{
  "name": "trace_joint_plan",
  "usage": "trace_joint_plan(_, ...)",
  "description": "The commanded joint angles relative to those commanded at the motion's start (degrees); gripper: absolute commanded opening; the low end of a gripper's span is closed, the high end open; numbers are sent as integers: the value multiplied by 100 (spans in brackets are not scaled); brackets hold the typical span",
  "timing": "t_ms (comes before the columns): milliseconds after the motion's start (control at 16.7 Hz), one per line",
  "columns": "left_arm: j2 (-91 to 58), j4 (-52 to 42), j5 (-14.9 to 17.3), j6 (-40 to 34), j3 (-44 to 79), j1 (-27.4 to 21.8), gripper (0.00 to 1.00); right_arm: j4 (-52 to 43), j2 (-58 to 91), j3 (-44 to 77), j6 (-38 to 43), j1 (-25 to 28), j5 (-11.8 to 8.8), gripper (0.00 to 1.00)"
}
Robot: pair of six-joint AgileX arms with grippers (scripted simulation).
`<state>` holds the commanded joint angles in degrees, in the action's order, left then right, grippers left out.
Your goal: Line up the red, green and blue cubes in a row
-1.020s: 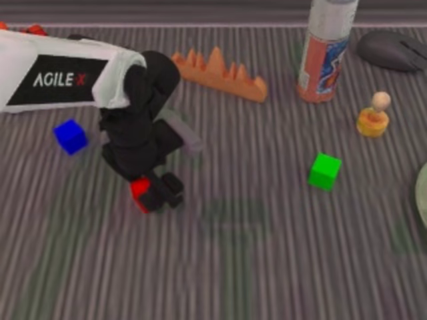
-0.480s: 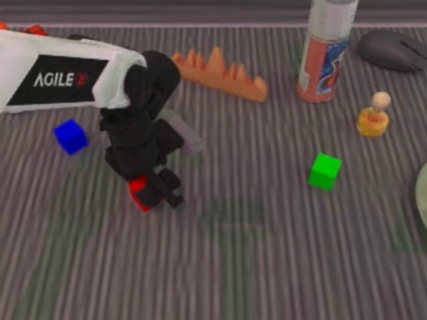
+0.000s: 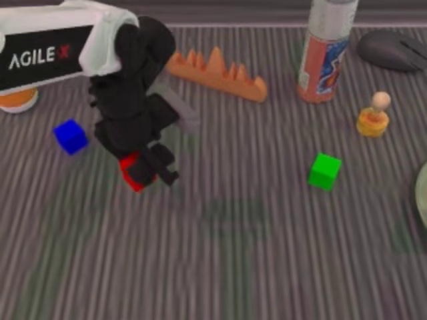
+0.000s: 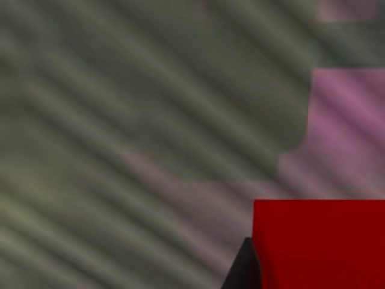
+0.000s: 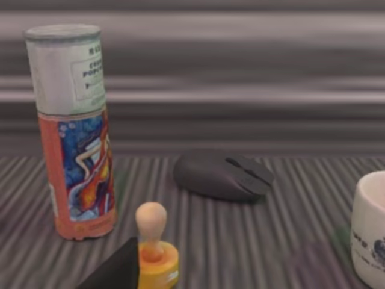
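Note:
My left gripper (image 3: 150,170) is shut on the red cube (image 3: 131,175), holding it a little above the mat, left of the centre. In the left wrist view the red cube (image 4: 319,244) fills the corner, with one dark fingertip (image 4: 243,271) against its side. The blue cube (image 3: 70,135) lies on the mat to the left of the gripper, apart from it. Far to the right sits the green cube (image 3: 325,171). My right arm is outside the top view. Its wrist view shows one dark fingertip (image 5: 117,271), set wide with nothing gripped.
An orange spiky toy (image 3: 217,70) lies just behind the left arm. At the back right are a tall can (image 3: 325,53) and a grey mouse (image 3: 393,50). A yellow stamp with a wooden knob (image 3: 373,117) is nearer. A white mug (image 5: 370,241) stands at the right edge.
My left arm has drawn back and slightly left in the top view, carrying the red cube with it. An orange object now shows under the arm at the far left.

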<state>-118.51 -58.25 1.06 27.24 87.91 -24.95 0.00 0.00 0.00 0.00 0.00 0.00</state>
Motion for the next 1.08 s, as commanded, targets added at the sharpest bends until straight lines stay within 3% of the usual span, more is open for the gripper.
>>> trace_joint_plan(540, 167, -287, 1, 219, 160, -92, 0, 0, 0, 0, 0, 0, 0, 100)
trace_joint_plan(1080, 605, -503, 48, 2386, -103, -827, 0, 0, 0, 0, 0, 0, 0, 100)
